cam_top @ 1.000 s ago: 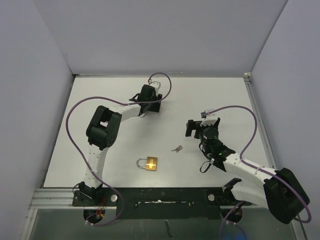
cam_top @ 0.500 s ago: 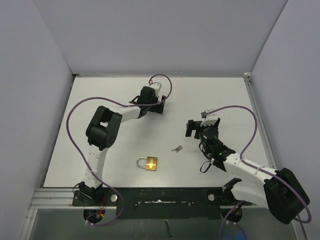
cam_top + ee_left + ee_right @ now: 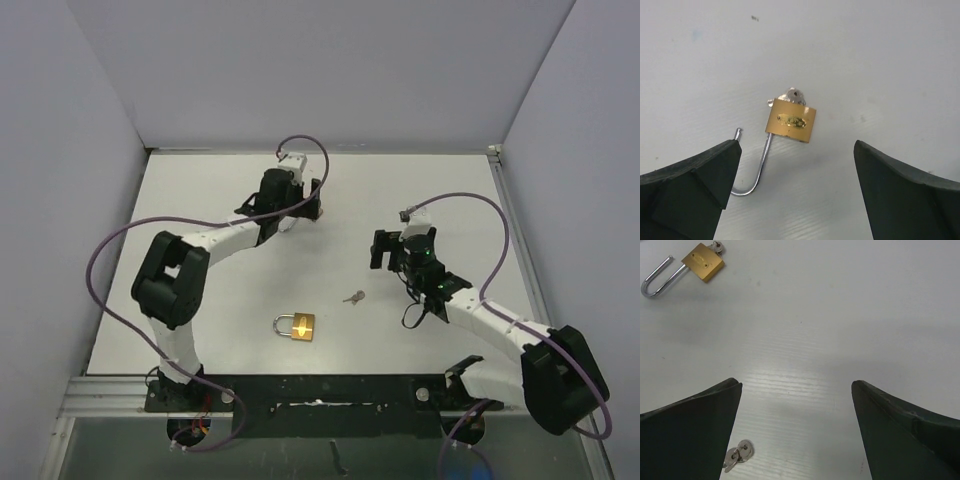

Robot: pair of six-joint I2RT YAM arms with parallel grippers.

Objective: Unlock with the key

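The brass padlock (image 3: 302,327) lies on the white table near the back, its steel shackle (image 3: 753,167) swung open with one end free. A silver key (image 3: 794,94) sticks out of the base of its body (image 3: 791,120). The padlock (image 3: 702,261) also shows at the top left of the right wrist view. My left gripper (image 3: 283,215) hovers over the lock, open, nothing between its fingers (image 3: 687,187). My right gripper (image 3: 385,254) is open and empty too, right of a loose pair of keys (image 3: 353,297), which lies by its left finger (image 3: 690,435).
Grey walls close in the table (image 3: 220,290) on the left, back and right. A black rail (image 3: 320,392) with both arm bases runs along the near edge. Purple cables loop over both arms.
My left arm's elbow has swung out to the left and its gripper has shifted slightly left and back, its jaws spreading wider. The right gripper has hardly moved. Padlock and keys lie unmoved.
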